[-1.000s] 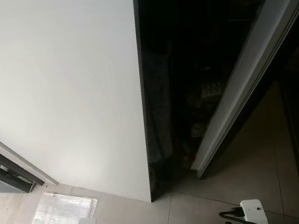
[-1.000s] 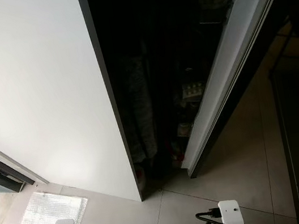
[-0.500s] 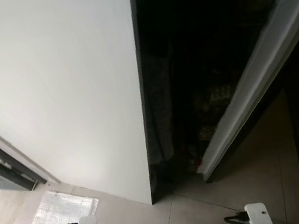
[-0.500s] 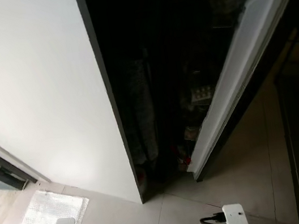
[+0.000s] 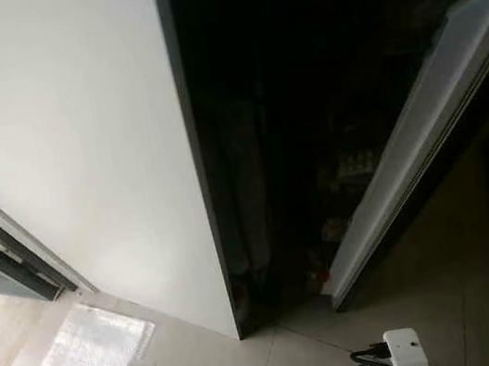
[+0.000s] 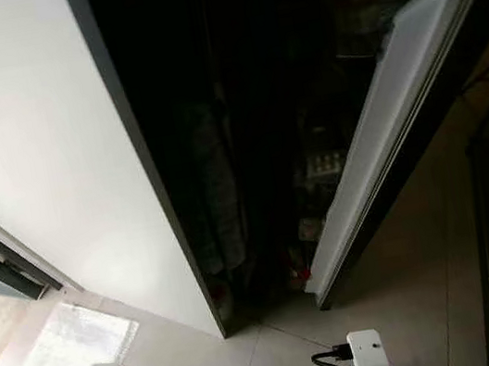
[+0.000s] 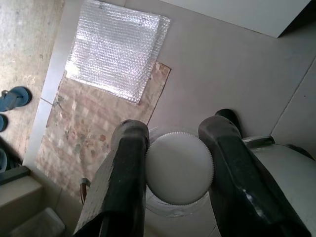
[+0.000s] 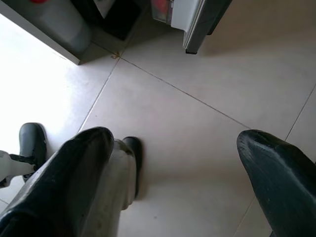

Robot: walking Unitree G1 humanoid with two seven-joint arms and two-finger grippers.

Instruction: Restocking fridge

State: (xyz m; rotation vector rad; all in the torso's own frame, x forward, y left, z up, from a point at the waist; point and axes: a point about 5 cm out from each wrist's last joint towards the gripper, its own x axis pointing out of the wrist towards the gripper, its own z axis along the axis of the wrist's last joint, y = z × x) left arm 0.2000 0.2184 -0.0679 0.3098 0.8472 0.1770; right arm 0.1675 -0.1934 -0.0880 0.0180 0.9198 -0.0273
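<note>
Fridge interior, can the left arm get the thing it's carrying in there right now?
Probably yes. The fridge door stands open, leaving a gap into the dark fridge interior ahead. The left gripper, shut on a white-capped container, hangs well above the floor.

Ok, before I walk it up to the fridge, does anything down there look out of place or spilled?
Nothing spilled. The fridge door stands open, as the job needs. The one oddity is a sheet of bubble wrap lying loose on the floor tiles beside a worn mat. The left gripper holds a white-capped container.
</note>
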